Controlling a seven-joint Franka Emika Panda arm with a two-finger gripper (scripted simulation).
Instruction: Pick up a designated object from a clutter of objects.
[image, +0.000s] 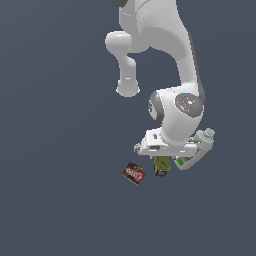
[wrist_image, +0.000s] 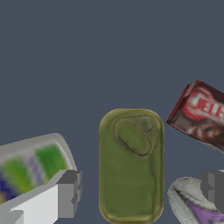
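Plain dark grey-blue surface (image: 60, 200), nothing else behind. Jaws apart, not gripping; gripper (wrist_image: 142, 192) sits directly over the green-topped can (wrist_image: 131, 164), one finger (wrist_image: 70, 192) on each side of it, no contact that I can see. White labelled bottle (wrist_image: 35, 159) lies just outside one finger, white-purple ball (wrist_image: 192, 205) just under the other. Brown-red box (wrist_image: 201, 116) sits beyond the ball-side finger, apart from the can. In the exterior view the arm (image: 170, 90) hides most of the clutter; can (image: 161, 165) pokes out beneath the hand, box (image: 133, 173) alongside.
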